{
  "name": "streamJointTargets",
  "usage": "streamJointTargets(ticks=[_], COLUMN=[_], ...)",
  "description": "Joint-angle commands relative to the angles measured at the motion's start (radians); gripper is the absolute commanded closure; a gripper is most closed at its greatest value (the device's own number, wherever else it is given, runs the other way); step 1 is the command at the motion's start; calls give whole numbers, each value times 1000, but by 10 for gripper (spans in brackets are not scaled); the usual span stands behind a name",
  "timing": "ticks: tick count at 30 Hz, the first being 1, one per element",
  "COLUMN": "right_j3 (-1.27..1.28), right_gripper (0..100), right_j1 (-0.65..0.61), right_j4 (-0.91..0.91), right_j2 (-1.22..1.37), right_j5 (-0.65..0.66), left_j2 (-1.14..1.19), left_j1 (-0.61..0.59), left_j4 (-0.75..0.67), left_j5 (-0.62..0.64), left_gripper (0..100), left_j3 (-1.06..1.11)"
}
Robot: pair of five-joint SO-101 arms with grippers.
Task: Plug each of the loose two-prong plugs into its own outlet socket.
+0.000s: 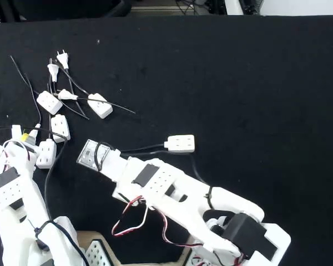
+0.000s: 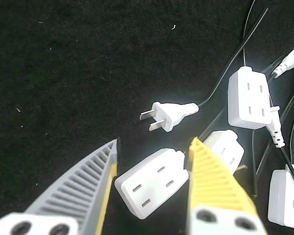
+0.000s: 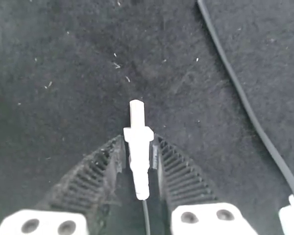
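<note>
**Spotter:** Where's the plug at this moment?

**Operator:** My right gripper (image 3: 138, 141) is clamped on the held plug (image 3: 137, 152). The fingers pinch its body just behind the collar, and the prongs point straight out past the fingertips. On the tabletop (image 1: 255, 83) that puts it left of the middle, toward the near edge. I'm seeing the prongs edge-on, so I can't tell how they'd line up with a slot.

**Spotter:** And your other claw?

**Operator:** My left gripper (image 2: 155, 142) hangs by the left edge with its fingers apart. The nearest socket (image 2: 152, 185) lies between them with its slotted face showing. I can't say whether the pads touch it. A loose plug (image 2: 169, 115) lies just beyond it on the tabletop.

**Spotter:** How do you expect these to handle?

**Operator:** Light, hard and smooth, I'd judge. The plug weighs next to nothing, so its thin cable (image 3: 144, 215) may steer it more than gravity does. I'd hold the flat sides of the body, as now, and never the prongs or the cable. The sockets look just as light. I expect one to skid the moment prongs press into it, so I'd want the left claw squeezing its long sides first.

**Spotter:** Which socket, then?

**Operator:** The lone socket (image 1: 181, 143) near mid-table is close to my right gripper, but nothing braces it. The nearest socket is the one I can pin down.
</note>
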Motion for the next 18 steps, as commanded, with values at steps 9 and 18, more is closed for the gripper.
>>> streamJointTargets(ticks=[9,18], right_j3=[-7,-28], right_gripper=[987,985], right_j1=[-6,-6], right_j4=[-18,41], right_j2=[5,5], right_j5=[35,37], left_j2=[-9,-9], left_j1=[-10,-10], left_j4=[-14,-14], left_j5=[3,3], left_gripper=[766,766], left_j3=[-5,-5])
